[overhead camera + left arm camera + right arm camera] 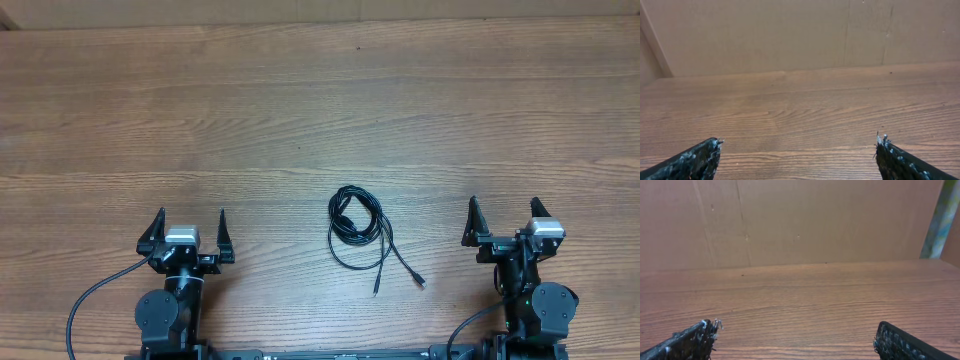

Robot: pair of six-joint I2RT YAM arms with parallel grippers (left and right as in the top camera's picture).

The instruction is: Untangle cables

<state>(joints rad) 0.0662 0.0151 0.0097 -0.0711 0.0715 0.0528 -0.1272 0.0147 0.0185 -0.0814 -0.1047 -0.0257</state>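
The wooden worktop (300, 90) is carrying everything. The left pincer (186, 228) and right pincer (505, 218) are both gaping wide, holding nothing. The cables (357, 226) are lying coiled between them, touching neither.

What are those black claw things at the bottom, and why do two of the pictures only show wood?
Those are two robot arms sitting at a wooden table. Each arm ends in two fingers that can pinch things. The big picture is taken by a camera above the table, looking straight down. There you see the left gripper and the right gripper, both wide open and holding nothing. Between them lies a bundle of cables: thin black cords coiled in loops, with two loose ends trailing toward the robot. The other two pictures come from little cameras on each arm's wrist. They look forward across the table toward a brown wall, so you see mostly wood, with the fingers poking in at the bottom corners.
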